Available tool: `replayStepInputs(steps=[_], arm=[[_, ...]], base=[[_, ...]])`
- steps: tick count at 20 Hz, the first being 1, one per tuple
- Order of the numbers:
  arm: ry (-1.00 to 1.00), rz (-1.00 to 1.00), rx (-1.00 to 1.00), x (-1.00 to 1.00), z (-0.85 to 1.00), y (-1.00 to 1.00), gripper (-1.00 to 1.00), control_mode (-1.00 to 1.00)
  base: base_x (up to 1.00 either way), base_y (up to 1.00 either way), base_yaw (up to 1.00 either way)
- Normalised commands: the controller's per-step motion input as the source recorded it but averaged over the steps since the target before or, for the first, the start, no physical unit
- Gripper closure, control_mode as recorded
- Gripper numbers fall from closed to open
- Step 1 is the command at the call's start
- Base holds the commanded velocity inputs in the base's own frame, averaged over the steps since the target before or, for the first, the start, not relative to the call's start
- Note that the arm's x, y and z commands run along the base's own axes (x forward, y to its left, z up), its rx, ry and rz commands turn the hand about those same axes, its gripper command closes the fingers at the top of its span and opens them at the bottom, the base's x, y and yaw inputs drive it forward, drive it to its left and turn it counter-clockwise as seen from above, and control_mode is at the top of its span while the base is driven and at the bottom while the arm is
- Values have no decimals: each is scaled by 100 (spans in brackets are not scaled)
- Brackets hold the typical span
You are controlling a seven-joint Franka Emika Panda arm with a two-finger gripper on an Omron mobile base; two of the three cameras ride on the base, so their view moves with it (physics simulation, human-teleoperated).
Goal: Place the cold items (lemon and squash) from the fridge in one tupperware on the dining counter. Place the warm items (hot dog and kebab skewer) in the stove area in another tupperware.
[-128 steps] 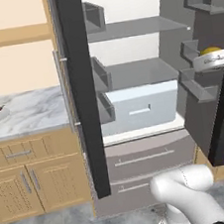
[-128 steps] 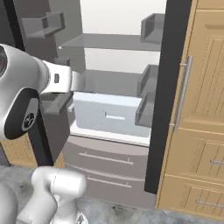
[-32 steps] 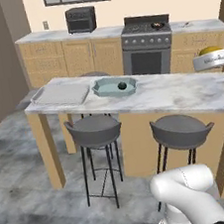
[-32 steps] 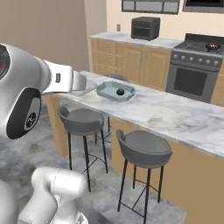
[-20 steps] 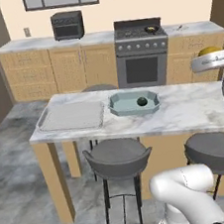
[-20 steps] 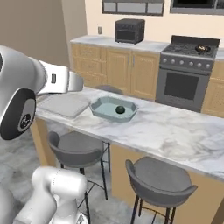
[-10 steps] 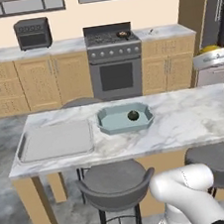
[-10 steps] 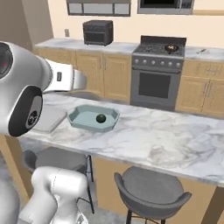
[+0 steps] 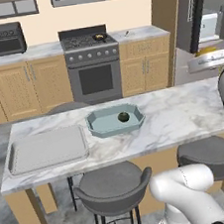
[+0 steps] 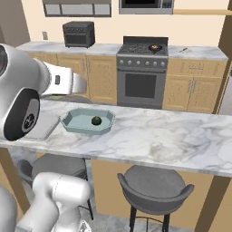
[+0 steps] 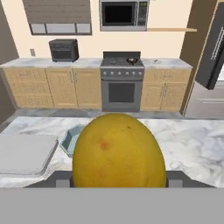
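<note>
The gripper [image 9: 207, 56] clasps the lemon [image 11: 119, 151]. Carry it over the tub [image 9: 114, 120] (squash [image 9: 123, 116] inside, seemingly), lower near the tabletop [image 9: 183, 107], then release.

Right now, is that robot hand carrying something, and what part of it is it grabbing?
Yes. The gripper carries the lemon, a big yellow fruit, clamped across its lower sides. The exact contact spots are hidden behind the fruit.
</note>
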Motion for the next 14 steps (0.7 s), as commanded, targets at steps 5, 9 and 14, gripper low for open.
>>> replayStepInputs(steps=[5, 9, 14], arm=[[76, 12, -13, 96, -11, 79, 100, -100], [71, 15, -4, 93, -26, 57, 100, -100], [54, 10, 0, 71, -26, 40, 100, -100]], base=[[0, 0, 0], [0, 0, 0], [0, 0, 0]])
